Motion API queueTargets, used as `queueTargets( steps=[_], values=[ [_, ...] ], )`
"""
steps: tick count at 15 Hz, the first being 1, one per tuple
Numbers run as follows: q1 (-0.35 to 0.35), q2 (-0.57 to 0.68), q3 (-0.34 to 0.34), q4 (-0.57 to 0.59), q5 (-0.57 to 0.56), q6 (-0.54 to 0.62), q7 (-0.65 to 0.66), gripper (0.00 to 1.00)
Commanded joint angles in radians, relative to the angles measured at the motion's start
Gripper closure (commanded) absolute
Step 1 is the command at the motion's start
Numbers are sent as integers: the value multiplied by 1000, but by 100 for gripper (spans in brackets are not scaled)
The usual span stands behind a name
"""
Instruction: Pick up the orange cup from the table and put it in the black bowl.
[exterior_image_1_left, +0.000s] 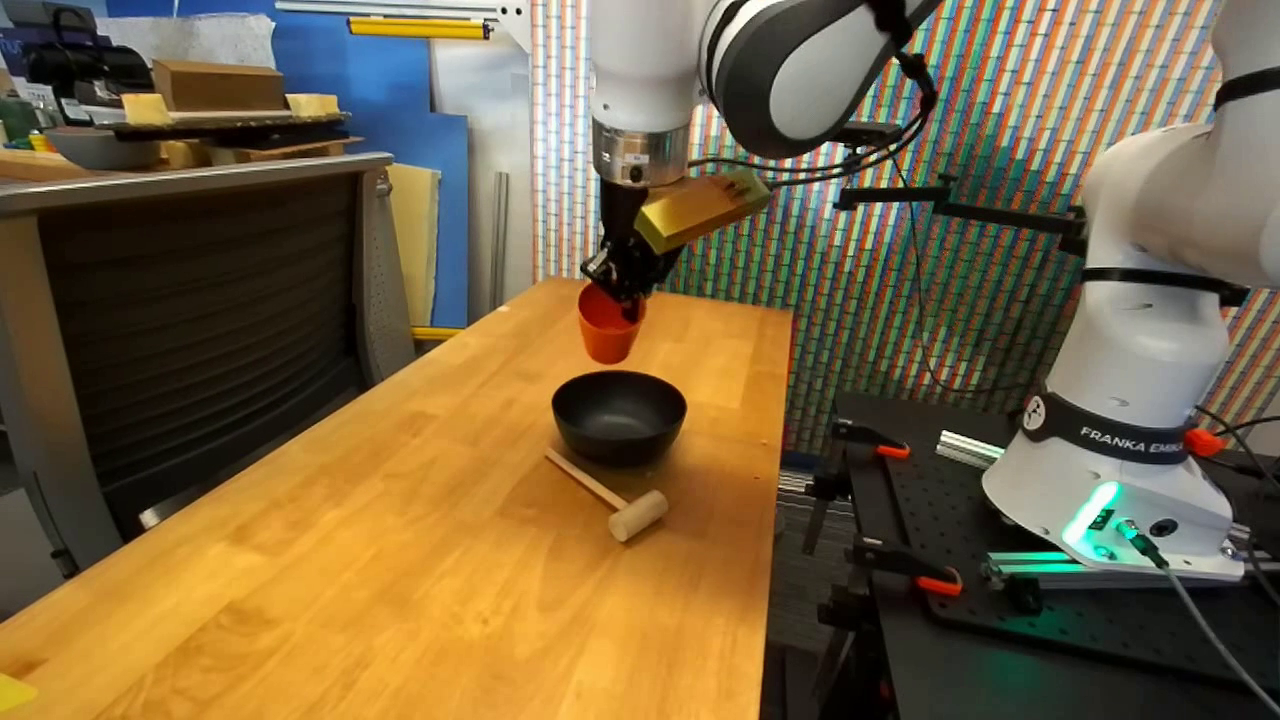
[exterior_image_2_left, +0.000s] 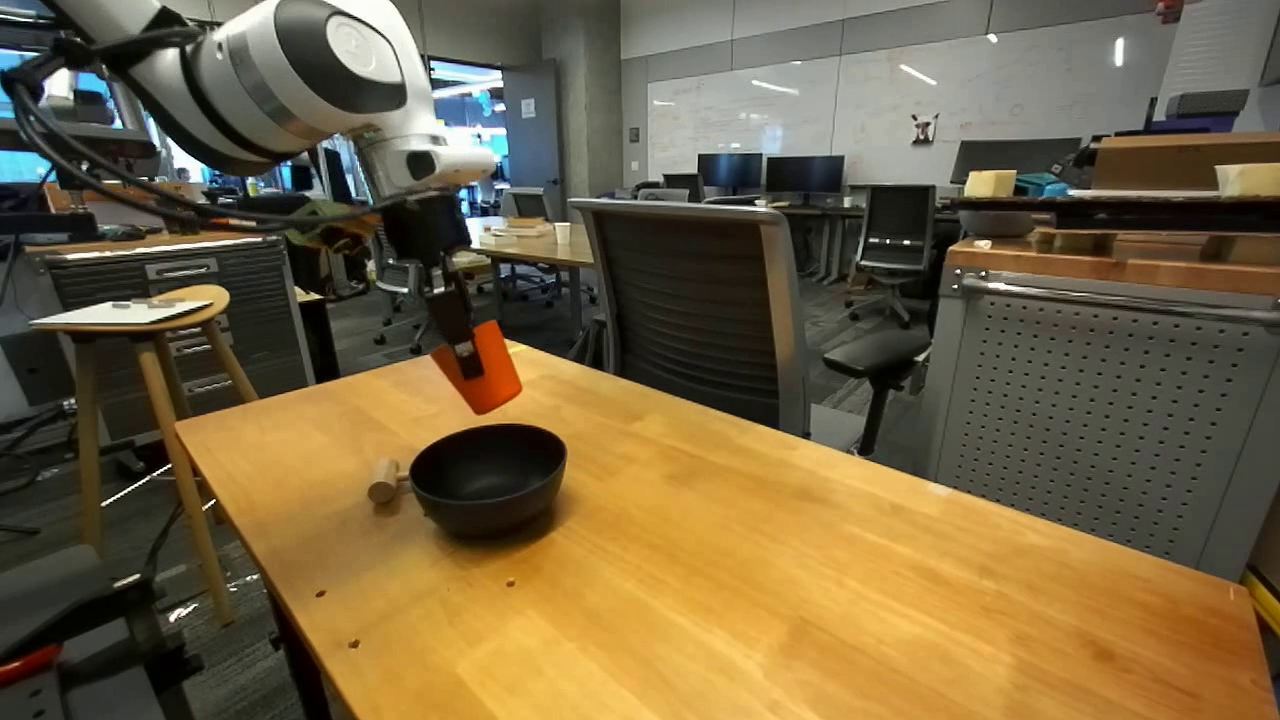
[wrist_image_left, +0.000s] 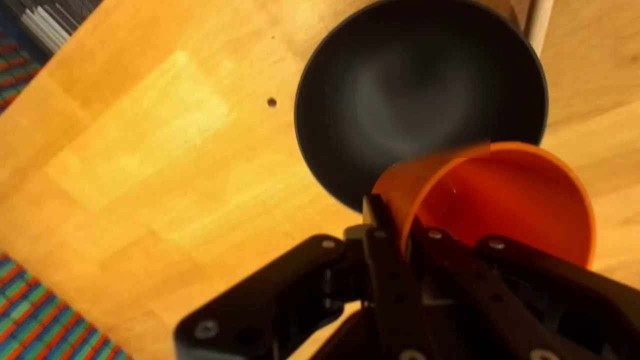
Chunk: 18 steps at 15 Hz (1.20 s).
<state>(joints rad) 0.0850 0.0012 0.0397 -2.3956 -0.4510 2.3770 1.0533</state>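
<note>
Cup (wrist_image_left: 510, 200) partly hides bowl (wrist_image_left: 415, 95) in wrist view

The white arm (exterior_image_1_left: 650, 60) has dark covers (exterior_image_1_left: 745, 85), a silver ring (exterior_image_1_left: 640, 155) and black cables (exterior_image_1_left: 911, 65). Past a long edge of the bench (exterior_image_1_left: 430, 560), its base (exterior_image_1_left: 1150, 495) carries a FRANKA band (exterior_image_1_left: 1120, 437) and green light (exterior_image_1_left: 1090, 512). Pale screws (wrist_image_left: 435, 233) dot the black fingers (wrist_image_left: 392, 295).

"What stands between the hand (wrist_image_left: 397, 225) and the black bowl (exterior_image_2_left: 490, 505)?"

"Just the orange cup (exterior_image_2_left: 496, 366), tilted in its grip. A gap shows beneath it in both exterior views; the bowl's mouth lies open."

"And beside?"

"A mallet (exterior_image_1_left: 636, 516) lies low, near the bowl. The desk (exterior_image_1_left: 400, 560) stretches wide; a chair back (exterior_image_2_left: 700, 310) rises beyond its long edge."
</note>
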Motion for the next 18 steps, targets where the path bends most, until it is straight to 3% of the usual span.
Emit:
queueTargets(
  steps=[1, 5, 9, 10, 12, 18],
  values=[
    [-32, 106, -8, 9, 241, 80, -168, 96],
    [-63, 225, 10, 50, 556, 122, -439, 96],
    [-85, 281, 7, 97, 740, 86, -633, 92],
    [-90, 289, 6, 108, 770, 77, -659, 68],
    [-97, 296, 6, 118, 813, 60, -702, 64],
    [-15, 209, 38, 67, 743, -6, -725, 17]
  ],
)
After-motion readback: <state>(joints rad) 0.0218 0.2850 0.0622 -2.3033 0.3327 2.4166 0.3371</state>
